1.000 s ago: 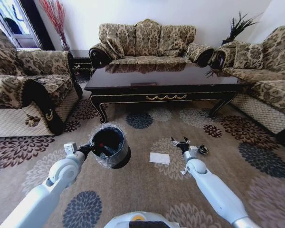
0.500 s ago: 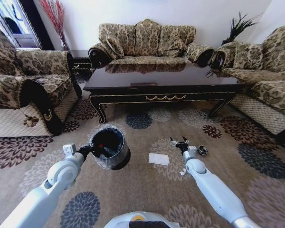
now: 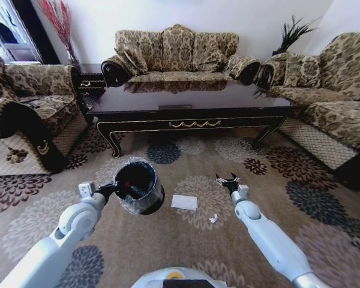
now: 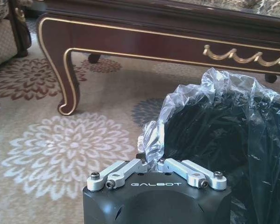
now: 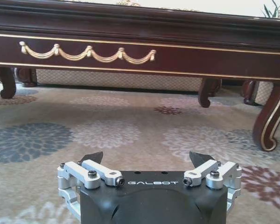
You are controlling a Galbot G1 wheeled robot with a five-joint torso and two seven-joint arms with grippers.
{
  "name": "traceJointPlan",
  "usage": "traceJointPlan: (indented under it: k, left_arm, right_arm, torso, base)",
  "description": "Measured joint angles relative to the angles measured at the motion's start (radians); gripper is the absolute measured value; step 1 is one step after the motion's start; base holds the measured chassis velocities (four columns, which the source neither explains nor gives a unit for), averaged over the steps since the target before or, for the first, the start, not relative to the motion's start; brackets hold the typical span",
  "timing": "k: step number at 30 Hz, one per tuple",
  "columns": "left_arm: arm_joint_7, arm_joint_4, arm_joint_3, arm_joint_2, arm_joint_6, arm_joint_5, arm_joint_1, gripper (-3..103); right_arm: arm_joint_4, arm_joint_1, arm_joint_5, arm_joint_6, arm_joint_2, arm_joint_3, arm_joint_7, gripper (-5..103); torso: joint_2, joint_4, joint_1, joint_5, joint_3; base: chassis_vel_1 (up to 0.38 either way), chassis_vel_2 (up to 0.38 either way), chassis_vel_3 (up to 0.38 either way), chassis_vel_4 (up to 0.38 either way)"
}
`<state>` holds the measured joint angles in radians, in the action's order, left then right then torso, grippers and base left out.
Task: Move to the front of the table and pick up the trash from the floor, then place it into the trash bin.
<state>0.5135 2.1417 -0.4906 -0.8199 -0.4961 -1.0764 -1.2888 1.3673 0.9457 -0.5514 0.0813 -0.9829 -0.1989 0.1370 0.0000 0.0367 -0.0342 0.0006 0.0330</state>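
Note:
The trash bin [image 3: 138, 187], black with a clear liner [image 4: 214, 98], hangs just above the floor [image 3: 141, 240]; my left gripper [image 3: 111, 189] [image 4: 150, 161] is shut on its rim. A flat white paper square [image 3: 184, 202] lies on the carpet between my arms. A small white crumpled scrap [image 3: 213, 219] lies closer to me, beside my right forearm. My right gripper [image 3: 228, 180] [image 5: 147, 157] stands open and holds nothing, low over the carpet and pointing at the table [image 3: 186, 123] [image 5: 130, 44]. The table's curved leg [image 4: 70, 79] stands beyond the bin.
Patterned sofas ring the table: one behind it [image 3: 177, 51], one at the left [image 3: 24, 102], one at the right [image 3: 336, 90]. A small dark side table [image 3: 90, 81] sits in the back left corner. Open carpet lies between me and the table.
The whole picture has slid to the left, so the camera has moved. The paper square now sits closer to the bin in the picture. Both arms keep their poses, and the bin stays held.

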Motion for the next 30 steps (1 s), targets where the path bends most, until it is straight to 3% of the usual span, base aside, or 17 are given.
traceJointPlan:
  k: [7,16,20,30]
  left_arm:
    - [0.001,0.001,-0.002,0.001,0.001,0.001,-0.002,3]
    - [0.001,0.009,-0.004,-0.002,0.004,0.008,-0.012,3]
    - [0.001,0.015,-0.018,-0.001,0.004,0.009,-0.026,3]
    - [0.0,0.03,-0.034,-0.002,0.007,0.01,-0.044,3]
  right_arm:
    - [-0.03,0.002,0.069,-0.072,0.009,0.018,0.05,100]
    - [-0.166,-0.051,0.152,-0.163,0.015,0.064,0.068,100]
    - [-0.242,-0.102,0.161,-0.202,0.01,0.079,0.074,100]
    - [-0.422,-0.205,0.165,-0.184,-0.028,0.089,0.05,100]
  torso:
    - [0.0,-0.0015,0.0,-0.0012,0.0]
    - [0.0,-0.0001,0.0,-0.0005,0.0]
    - [0.0,-0.0007,0.0,-0.0006,0.0]
    - [0.0,-0.0004,0.0,-0.0006,0.0]
  base:
    - [-0.005,0.003,0.016,0.005]
    - [0.007,0.016,-0.001,-0.008]
    - [0.0,0.0,0.0,0.0]
    - [0.0,0.0,0.0,0.0]
